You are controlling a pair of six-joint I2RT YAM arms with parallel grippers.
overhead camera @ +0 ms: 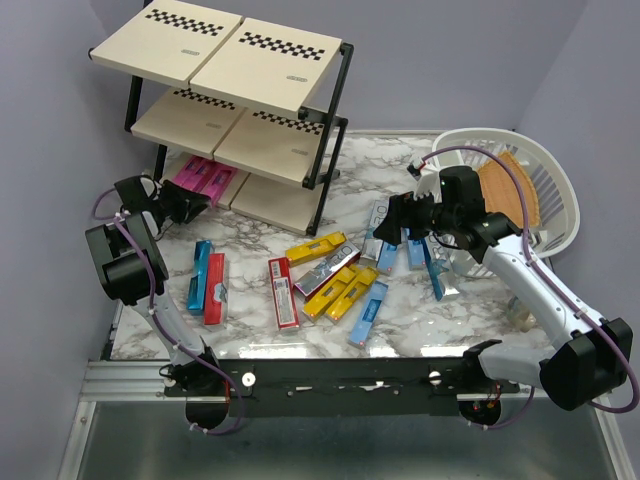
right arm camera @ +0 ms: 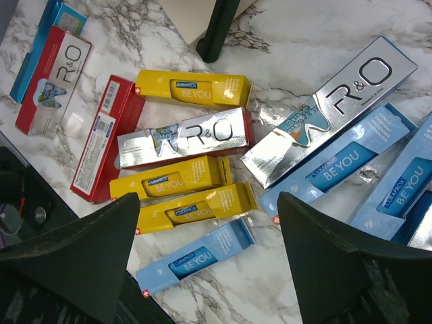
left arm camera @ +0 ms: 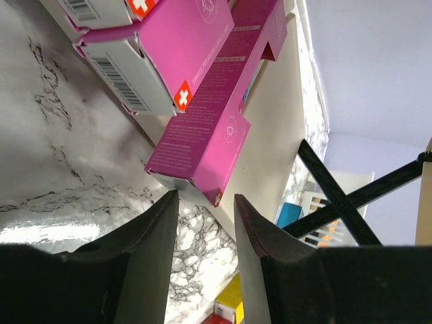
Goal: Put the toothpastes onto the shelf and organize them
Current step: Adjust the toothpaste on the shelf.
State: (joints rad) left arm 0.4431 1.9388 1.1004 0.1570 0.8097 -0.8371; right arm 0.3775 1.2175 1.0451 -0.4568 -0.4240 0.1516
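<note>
left gripper [left arm camera: 205, 196]: at the near end of a pink toothpaste [left arm camera: 202, 135] lying on the shelf's [overhead camera: 215, 45] bottom board; fingers narrowly apart, and I cannot tell whether they pinch it.
right gripper [right arm camera: 208, 198]: released, fingers wide, hovering over the loose pile mid-table.
In the way: the shelf's black post [right arm camera: 216, 30] stands just beyond the pile. The white basket [overhead camera: 556, 200] holding a wooden board [overhead camera: 510, 195] sits far right, beside the right arm.
Open room: bare marble table [overhead camera: 250, 325] along the near edge and near left.
Counts on table: three yellow boxes [right arm camera: 192, 91], three silver boxes [right arm camera: 331, 101], two red boxes [right arm camera: 101, 135], at least four light blue boxes [right arm camera: 196, 256].
Counts on shelf: at least three pink.
</note>
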